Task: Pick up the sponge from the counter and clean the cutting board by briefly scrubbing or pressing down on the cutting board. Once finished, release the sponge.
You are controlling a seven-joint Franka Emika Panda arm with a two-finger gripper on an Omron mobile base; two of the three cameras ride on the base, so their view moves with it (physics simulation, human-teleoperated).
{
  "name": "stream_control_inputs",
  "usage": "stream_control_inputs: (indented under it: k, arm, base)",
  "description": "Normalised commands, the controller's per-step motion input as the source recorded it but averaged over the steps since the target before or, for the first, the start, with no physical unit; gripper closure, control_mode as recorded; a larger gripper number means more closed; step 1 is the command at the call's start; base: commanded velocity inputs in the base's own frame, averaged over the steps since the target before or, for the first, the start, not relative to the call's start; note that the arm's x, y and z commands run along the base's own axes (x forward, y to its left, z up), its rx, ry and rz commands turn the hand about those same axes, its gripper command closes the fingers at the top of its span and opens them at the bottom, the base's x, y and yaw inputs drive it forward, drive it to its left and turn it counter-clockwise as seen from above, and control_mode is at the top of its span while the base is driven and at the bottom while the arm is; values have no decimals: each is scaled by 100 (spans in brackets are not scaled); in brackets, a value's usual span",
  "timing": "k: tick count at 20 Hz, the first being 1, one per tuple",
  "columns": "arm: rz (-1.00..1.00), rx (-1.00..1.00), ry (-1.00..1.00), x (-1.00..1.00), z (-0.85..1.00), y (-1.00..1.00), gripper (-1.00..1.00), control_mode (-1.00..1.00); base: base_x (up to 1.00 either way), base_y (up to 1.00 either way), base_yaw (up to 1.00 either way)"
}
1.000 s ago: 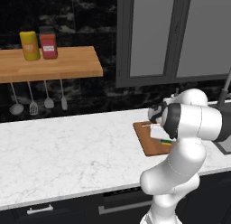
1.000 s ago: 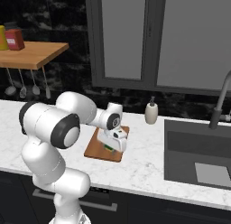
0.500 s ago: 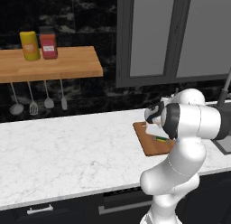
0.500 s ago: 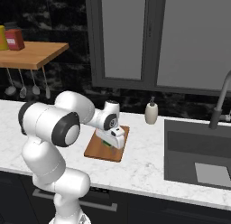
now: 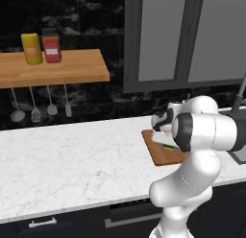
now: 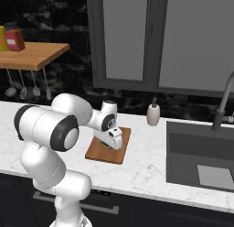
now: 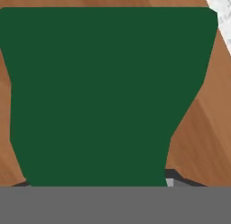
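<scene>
The sponge (image 7: pixel 108 96) is a small block with a dark green top; a sliver of green and yellow (image 5: pixel 168 147) shows on the cutting board (image 5: pixel 161 153). It lies flat on the board, toward the middle. The cutting board is a flat, rectangular, reddish-brown wooden slab (image 6: pixel 107 150) with visible grain, lying flat on the worktop (image 5: pixel 72 155), which is long white marble with faint grey veins. A corner of white marble shows just beyond the board's edge (image 7: pixel 221 6).
</scene>
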Motion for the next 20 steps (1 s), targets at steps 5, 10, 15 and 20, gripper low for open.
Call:
stream_control_inputs:
  k: [5, 10, 15, 20]
  arm:
    - [0, 0, 0, -1, 0, 37, 100, -100]
    - [2, 0, 0, -4, 13, 59, 100, -100]
    - [5, 0, 0, -5, 10, 68, 100, -100]
    - [8, 0, 0, -15, 2, 62, 100, -100]
  base:
    - [0, 0, 0]
    - [0, 0, 0]
    - [0, 0, 0]
    - [0, 0, 0]
